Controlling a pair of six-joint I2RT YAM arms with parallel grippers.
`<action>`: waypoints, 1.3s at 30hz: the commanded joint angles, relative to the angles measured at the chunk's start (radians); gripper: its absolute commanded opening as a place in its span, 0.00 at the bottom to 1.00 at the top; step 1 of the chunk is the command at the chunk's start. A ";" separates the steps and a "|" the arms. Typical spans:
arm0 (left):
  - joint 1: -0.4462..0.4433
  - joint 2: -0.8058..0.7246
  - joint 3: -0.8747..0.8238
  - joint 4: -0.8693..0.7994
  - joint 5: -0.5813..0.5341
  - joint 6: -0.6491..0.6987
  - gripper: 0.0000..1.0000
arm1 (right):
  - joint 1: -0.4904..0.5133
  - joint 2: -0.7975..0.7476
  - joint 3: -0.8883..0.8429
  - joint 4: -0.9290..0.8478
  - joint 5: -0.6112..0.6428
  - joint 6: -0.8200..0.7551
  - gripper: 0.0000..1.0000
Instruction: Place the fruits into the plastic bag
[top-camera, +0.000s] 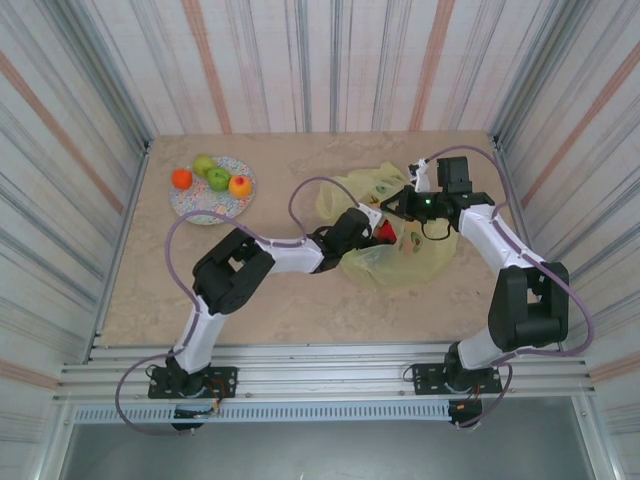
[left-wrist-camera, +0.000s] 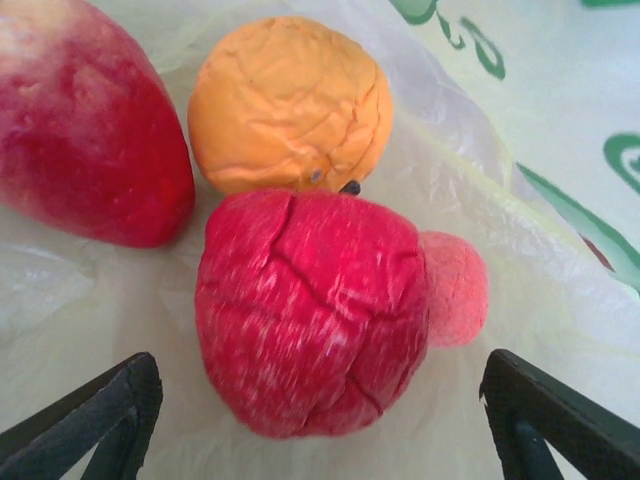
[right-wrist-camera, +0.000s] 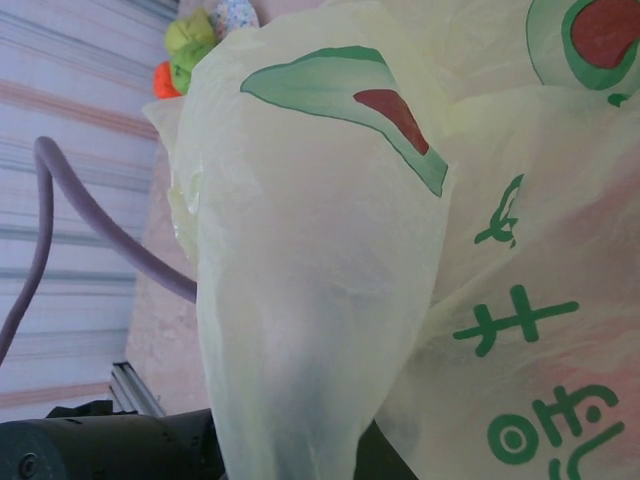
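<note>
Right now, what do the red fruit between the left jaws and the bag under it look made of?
The red fruit looks like soft foam or squishy rubber with a painted skin: its matte surface is creased and cracked. The plastic bag looks like thin translucent plastic film, faintly glossy: it is wrinkled and see-through.

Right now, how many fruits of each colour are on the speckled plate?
On the plate:
Orange fruit: 1
Green fruits: 2
Yellow-orange fruit: 1
Total: 4
</note>
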 joint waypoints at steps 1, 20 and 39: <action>0.004 -0.102 -0.040 0.012 -0.020 0.032 0.89 | 0.000 -0.022 -0.022 -0.005 -0.004 0.013 0.00; 0.010 -0.473 -0.444 -0.098 -0.196 -0.042 0.84 | -0.020 -0.019 -0.064 0.012 -0.001 0.000 0.00; 0.052 -0.201 -0.290 -0.009 -0.100 -0.263 0.70 | -0.022 -0.025 -0.066 0.010 0.001 0.003 0.00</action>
